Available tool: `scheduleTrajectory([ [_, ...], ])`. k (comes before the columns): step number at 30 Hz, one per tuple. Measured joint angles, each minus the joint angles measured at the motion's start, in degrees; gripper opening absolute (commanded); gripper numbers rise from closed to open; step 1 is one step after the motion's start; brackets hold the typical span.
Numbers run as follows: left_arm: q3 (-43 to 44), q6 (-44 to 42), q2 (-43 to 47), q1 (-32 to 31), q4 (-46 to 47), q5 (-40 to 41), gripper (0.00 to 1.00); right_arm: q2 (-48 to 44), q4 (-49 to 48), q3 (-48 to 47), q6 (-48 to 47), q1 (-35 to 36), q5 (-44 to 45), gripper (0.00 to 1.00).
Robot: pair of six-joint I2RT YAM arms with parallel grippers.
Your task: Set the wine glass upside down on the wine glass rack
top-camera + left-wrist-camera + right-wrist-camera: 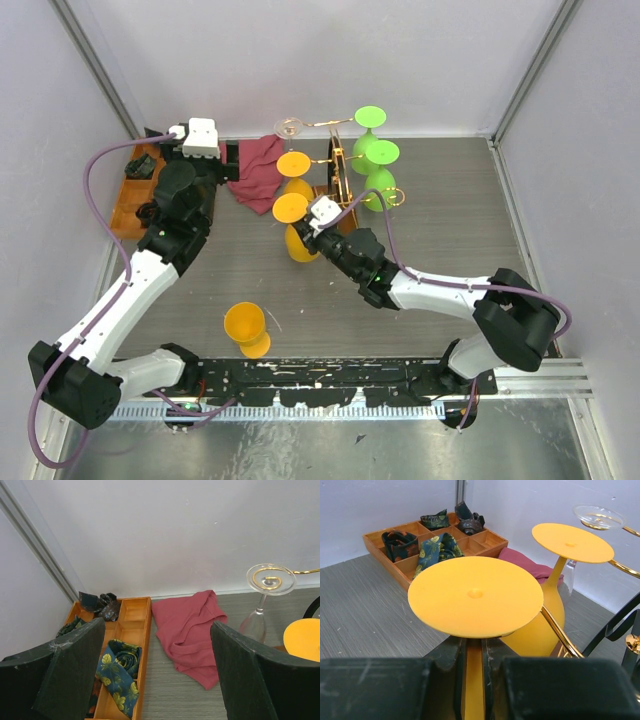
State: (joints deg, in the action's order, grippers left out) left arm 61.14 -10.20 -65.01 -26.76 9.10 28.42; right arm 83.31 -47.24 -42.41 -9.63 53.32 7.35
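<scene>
My right gripper (pixel 474 652) is shut on the stem of an upside-down orange wine glass (pixel 475 595), whose flat foot faces up just above my fingers. In the top view this glass (pixel 291 208) is at the left side of the gold wire rack (pixel 338 165). A gold rack arm (pixel 560 632) runs just under the right edge of its foot. A second orange glass (pixel 572 542), two green glasses (pixel 381 152) and a clear glass (pixel 270 578) hang upside down on the rack. Another orange glass (pixel 246 328) stands upright on the table, near front. My left gripper (pixel 160 675) is open and empty at the back left.
A red cloth (pixel 192 630) lies on the table left of the rack, in front of my left gripper. A wooden compartment tray (pixel 142 630) with rolled ties sits at the far left by the wall. White walls close the back and sides.
</scene>
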Motion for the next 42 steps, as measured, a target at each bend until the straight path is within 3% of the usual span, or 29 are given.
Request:
scheduleTrajectory([
  [8,0.0,0.0,0.0,0.0,0.0,0.0,0.93,-0.2,0.2,0.1,-0.1,0.5,1.4,0.06],
  [14,0.0,0.0,0.0,0.0,0.0,0.0,0.93,-3.1,0.7,2.4,0.0,1.0,4.5,0.12],
  [20,0.0,0.1,0.0,0.0,0.0,0.0,0.93,-5.5,2.8,3.5,0.5,1.1,7.7,0.43],
  [24,0.0,0.4,0.0,0.0,-0.2,0.0,0.94,-5.8,5.4,3.8,0.9,1.1,9.6,0.53],
  [35,0.0,0.4,0.5,0.0,-3.2,1.1,0.95,-12.6,13.3,5.2,2.4,1.4,14.5,0.55],
  [42,2.5,0.4,0.9,0.1,-9.4,3.3,0.97,-21.9,28.6,4.6,4.0,1.3,18.4,0.55],
])
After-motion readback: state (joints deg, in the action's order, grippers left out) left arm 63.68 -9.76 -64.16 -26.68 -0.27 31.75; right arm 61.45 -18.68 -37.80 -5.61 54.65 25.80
